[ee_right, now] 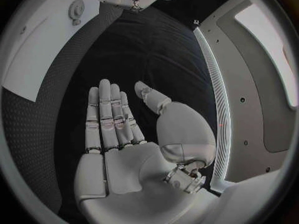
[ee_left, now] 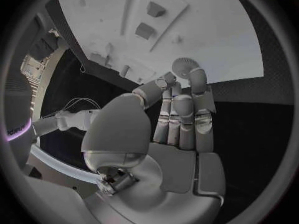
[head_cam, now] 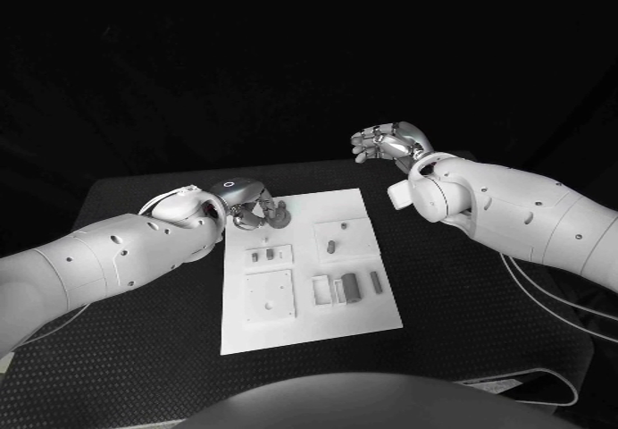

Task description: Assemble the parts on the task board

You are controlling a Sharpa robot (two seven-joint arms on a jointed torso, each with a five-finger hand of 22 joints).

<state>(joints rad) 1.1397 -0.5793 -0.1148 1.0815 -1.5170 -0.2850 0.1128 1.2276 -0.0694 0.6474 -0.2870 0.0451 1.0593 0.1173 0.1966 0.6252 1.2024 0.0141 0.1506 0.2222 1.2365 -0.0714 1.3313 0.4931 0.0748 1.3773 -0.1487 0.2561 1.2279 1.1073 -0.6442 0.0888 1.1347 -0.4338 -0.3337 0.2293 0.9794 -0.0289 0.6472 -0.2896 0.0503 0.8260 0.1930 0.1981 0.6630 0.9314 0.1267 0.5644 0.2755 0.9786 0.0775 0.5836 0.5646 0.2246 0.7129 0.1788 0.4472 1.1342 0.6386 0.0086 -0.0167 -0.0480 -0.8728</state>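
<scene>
A: What had the left hand (head_cam: 262, 211) got?
B: Nothing; a small toothed gear (ee_left: 184, 64) lay by the fingertips on the board's (head_cam: 290, 326) far-left corner. The right hand (head_cam: 390, 143) hung empty, fingers loosely apart, beyond the bench (head_cam: 129, 357).
A: Handling?
B: Probably light, stiff, slippery; rim grip suits. Its axis I couldn't tell.

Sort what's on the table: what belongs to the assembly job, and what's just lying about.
Job: task board; grey parts on it; small gear by the left hand; right hand, raised, holding nothing.

Lying about: cables on the black table.
</scene>
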